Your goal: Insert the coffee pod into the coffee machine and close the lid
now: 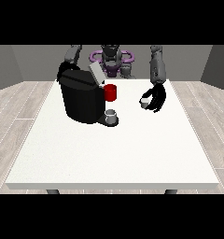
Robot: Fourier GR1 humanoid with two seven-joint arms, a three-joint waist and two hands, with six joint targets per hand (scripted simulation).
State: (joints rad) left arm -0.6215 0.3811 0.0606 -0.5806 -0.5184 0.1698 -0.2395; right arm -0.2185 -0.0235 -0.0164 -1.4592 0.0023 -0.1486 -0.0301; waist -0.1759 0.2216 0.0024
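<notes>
A black coffee machine (81, 98) stands on the white table (114, 149) at the view's left, its grey lid (96, 73) tilted up and open. A small grey cup (111, 115) sits on its drip base. The machine's red pod holder is fixed to its right side, above the grey cup. The hand at the view's right (156, 98) hovers over the table with its fingers open beside a small white coffee pod (145, 101) that sits on it. Of the other arm only the part by the machine's top left (67, 65) shows; its hand is hidden behind the machine.
The table's front half and right side hold no other objects. The robot's torso (111, 58) stands behind the far edge. Wooden floor surrounds the table.
</notes>
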